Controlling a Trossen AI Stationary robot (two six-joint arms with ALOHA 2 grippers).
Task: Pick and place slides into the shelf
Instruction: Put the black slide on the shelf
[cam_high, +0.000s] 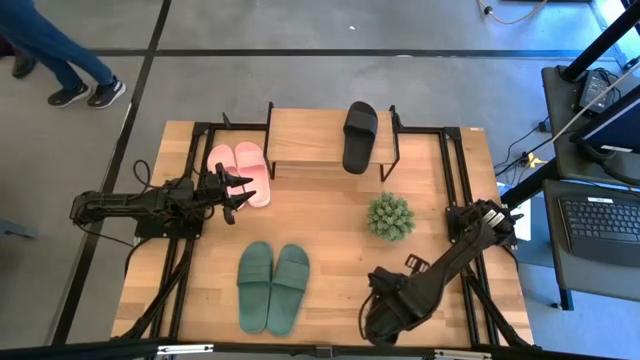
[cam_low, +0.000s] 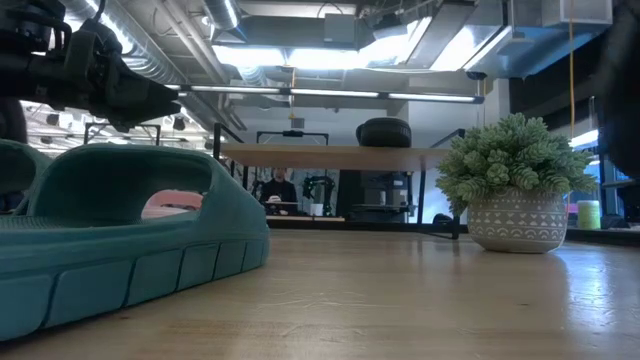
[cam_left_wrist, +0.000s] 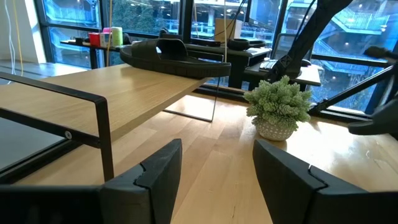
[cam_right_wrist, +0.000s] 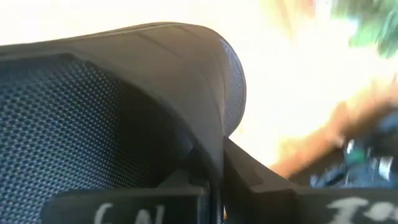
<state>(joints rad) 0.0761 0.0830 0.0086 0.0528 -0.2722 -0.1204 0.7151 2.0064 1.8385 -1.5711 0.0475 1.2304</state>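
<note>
matte rubber black slide (cam_high: 360, 136) on wood-plank shelf (cam_high: 310, 140)

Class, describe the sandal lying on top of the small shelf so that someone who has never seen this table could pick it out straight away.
Start at the large wooden table and find the small shelf with the light plank top at its far edge. On the shelf's right end lies a single black slide. It is the only sandal on the shelf and its partner is in the right gripper; the pink pair and green pair lie on the table.
</note>
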